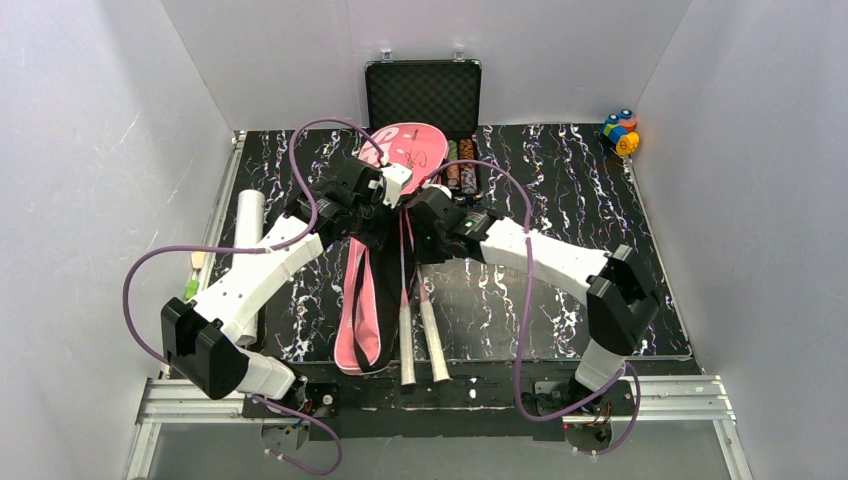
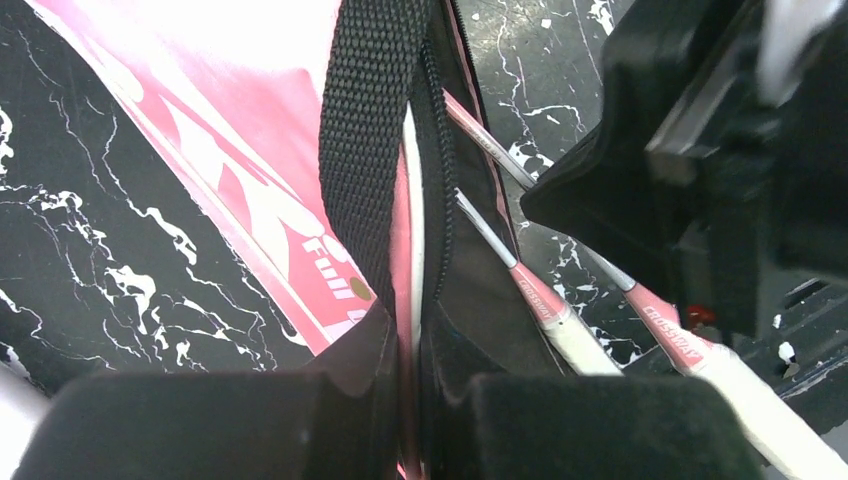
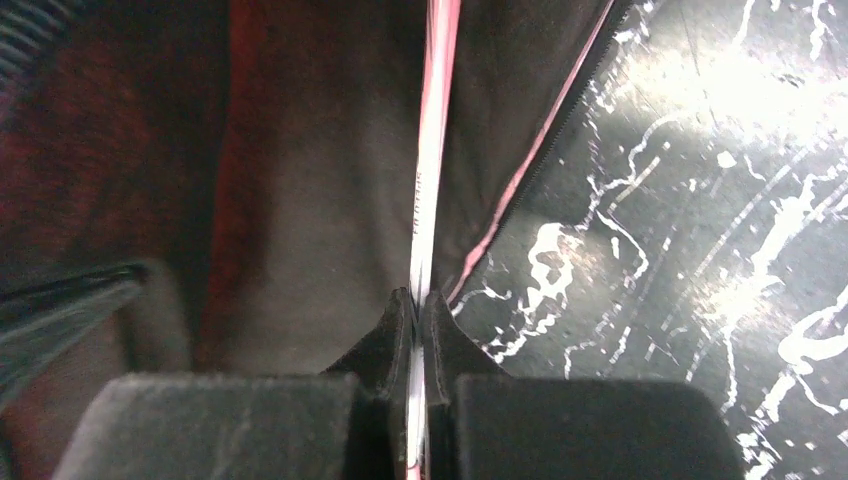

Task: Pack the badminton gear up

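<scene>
black marbled table (image 1: 570, 190), white walls around. if the right gripper (image 3: 418, 310), clamped on a thin racket shaft (image 3: 437, 100), pushes, the shaft may slip or the frame may snag the zip. left gripper (image 2: 405, 335) pinches the pink cover (image 1: 352, 310), lying mid-table. both rackets (image 1: 407, 350) sit half inside, white handles out.

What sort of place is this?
Probably a robot lab test cell, not a sports hall: plain white walls box in a black marbled table, a left arm and right arm are bolted to a metal rail at its edge, with rackets, a cover and a chip case as props.
</scene>
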You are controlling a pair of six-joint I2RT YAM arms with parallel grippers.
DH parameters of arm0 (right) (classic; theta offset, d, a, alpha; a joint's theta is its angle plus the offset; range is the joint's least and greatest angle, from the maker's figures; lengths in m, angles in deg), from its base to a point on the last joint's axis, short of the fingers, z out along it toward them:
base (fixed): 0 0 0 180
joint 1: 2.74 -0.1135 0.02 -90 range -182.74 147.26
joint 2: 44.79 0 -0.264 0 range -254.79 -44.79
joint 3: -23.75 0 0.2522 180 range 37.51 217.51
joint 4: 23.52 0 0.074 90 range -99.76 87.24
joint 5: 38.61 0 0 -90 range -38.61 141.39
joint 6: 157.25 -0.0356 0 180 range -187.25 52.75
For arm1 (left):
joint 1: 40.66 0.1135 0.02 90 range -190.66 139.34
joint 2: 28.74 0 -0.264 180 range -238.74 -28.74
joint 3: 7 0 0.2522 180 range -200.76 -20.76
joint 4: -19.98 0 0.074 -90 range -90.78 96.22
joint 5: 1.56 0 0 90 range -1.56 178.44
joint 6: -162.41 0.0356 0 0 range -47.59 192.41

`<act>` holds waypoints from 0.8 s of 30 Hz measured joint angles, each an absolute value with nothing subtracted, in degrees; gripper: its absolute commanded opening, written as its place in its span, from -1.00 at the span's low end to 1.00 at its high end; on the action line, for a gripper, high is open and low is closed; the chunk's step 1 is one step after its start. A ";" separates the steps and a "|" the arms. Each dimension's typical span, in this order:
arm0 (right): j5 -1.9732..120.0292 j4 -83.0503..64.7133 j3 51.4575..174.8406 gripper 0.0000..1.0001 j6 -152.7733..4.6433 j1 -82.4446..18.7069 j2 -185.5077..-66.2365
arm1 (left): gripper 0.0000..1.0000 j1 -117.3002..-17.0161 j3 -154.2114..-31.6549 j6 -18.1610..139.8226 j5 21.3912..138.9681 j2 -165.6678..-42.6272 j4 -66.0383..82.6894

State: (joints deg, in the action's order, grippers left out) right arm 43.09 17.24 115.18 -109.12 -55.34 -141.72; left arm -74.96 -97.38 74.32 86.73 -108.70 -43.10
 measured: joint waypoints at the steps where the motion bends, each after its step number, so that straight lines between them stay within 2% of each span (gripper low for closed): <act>1: 44.21 15.36 114.42 -0.97 -109.51 -54.62 -141.08 | -1.00 -74.96 -97.38 74.32 86.64 -108.70 -43.12; 5: 50.28 5.26 112.23 -0.97 -111.50 -51.38 -140.54 | -1.00 -74.61 -97.38 74.41 86.68 -108.68 -42.92; 17: 61.61 -5.21 111.73 -0.93 -117.10 -50.86 -146.44 | -1.00 -74.35 -97.21 75.00 86.70 -107.70 -43.05; 24: 68.66 -8.77 110.72 -0.38 -120.50 -48.85 -148.73 | -1.00 -74.31 -97.21 75.22 86.57 -107.59 -43.19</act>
